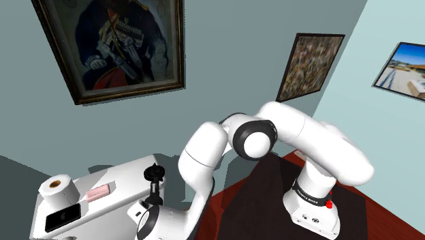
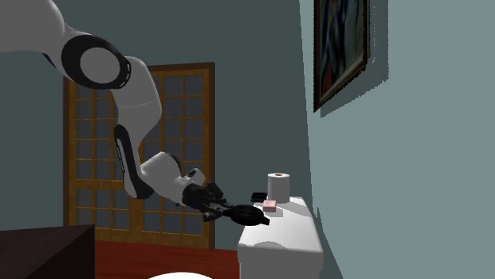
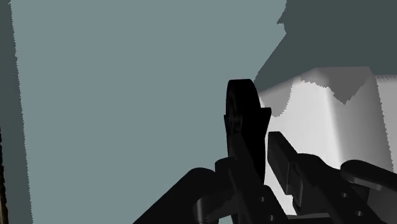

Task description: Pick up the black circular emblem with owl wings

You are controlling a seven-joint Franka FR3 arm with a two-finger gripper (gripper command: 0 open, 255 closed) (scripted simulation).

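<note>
Clasping the black emblem (image 3: 243, 114) between its 2 fingers, the hand (image 3: 257, 159) hangs at the white table's (image 1: 126, 178) edge.

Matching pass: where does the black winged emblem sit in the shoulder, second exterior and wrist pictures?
Shoulder view: black emblem low and left of centre, by the right end of the white table.
Second exterior view: emblem just below centre, at the table's near end.
Wrist view: emblem edge-on, against the fingers.
Shared landmark: the white table, which lies behind the emblem in the wrist view.
</note>
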